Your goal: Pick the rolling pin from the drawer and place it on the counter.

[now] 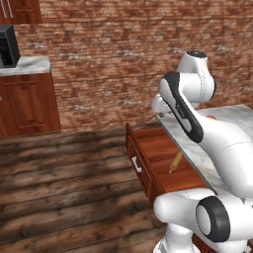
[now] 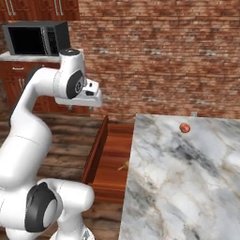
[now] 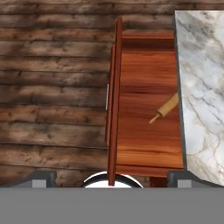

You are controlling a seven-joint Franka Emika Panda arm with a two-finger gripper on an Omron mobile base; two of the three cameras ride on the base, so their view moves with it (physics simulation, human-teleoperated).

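Rolling pin (image 3: pixel 165 108) lies on the floor of the pulled-out drawer (image 3: pixel 144 144), slanted, one handle peg pointing out into the open middle, the other end running under the overhanging edge of the counter (image 3: pixel 201 87); from the left base camera it reads as a slim tan stick close against the marble lip (image 1: pixel 175 162), and from the right base camera only a small tip pokes out beneath the slab. That tuck under the overhang likely means the free end is the reachable part, so a grasp could come straight down over the drawer's open middle. Gripper (image 2: pixel 80 107) hangs high above the drawer, well apart from the pin, fingers spread wide with nothing between them, camera looking straight down, which suits a survey-and-descend stage; pick not yet begun. Drawer front carries a small pale bar handle (image 1: pixel 136 165), facing the plank floor. Counter top is white-grey veined marble, with a small reddish-orange round object (image 2: pixel 184 127) near its far side. Room: brick back wall, dark wooden floorboards, reddish-brown cabinets, a black microwave (image 2: pixel 40 38) on a smaller marble top
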